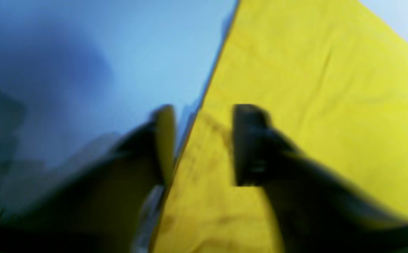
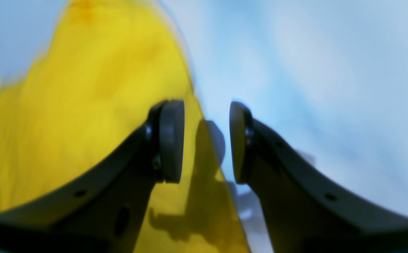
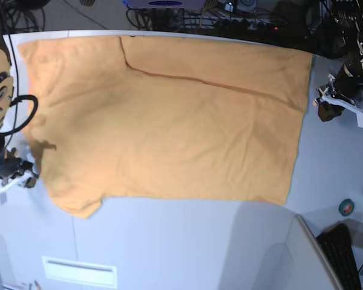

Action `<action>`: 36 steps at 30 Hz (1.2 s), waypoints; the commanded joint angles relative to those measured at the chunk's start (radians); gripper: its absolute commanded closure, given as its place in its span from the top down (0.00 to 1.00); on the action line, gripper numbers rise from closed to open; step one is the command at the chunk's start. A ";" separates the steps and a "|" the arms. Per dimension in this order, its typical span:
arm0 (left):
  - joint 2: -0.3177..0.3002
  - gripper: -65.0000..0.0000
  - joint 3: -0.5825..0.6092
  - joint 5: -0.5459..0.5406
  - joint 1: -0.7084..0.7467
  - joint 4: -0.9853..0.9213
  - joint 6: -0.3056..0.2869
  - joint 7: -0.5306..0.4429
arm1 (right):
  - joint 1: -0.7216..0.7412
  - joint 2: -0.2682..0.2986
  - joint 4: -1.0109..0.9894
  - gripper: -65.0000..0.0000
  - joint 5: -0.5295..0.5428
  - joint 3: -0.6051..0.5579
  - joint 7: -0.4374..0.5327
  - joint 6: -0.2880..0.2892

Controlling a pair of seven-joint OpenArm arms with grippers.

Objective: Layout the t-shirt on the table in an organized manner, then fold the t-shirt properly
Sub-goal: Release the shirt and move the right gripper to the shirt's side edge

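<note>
We see the t-shirt spread flat across the far half of the table, reaching its far edge. Our left gripper straddles the shirt's side edge, jaws spread with a clear gap. Our right gripper straddles the opposite edge, jaws likewise apart, pinching nothing.

A dark keyboard sits at the lower right corner, a small green-rimmed roll near it; tangled cables run along the far edge
</note>
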 commanded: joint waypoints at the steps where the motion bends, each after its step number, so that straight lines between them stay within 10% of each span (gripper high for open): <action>1: -0.014 0.11 -0.009 -0.011 -0.001 0.002 -0.005 -0.011 | 0.015 0.028 -0.003 0.33 0.008 -0.010 0.041 -0.009; 14: -0.012 0.00 -0.006 -0.011 -0.017 -0.021 -0.005 -0.011 | -0.091 -0.015 -0.009 0.45 0.008 -0.052 0.048 -0.012; 23: -0.014 0.00 -0.006 -0.011 -0.017 -0.073 -0.005 -0.011 | -0.100 -0.030 -0.007 0.02 0.008 -0.053 0.046 -0.012; 36: -0.014 0.00 0.050 -0.011 -0.023 -0.092 -0.005 -0.011 | -0.317 -0.149 0.576 0.00 0.010 -0.043 -0.149 -0.012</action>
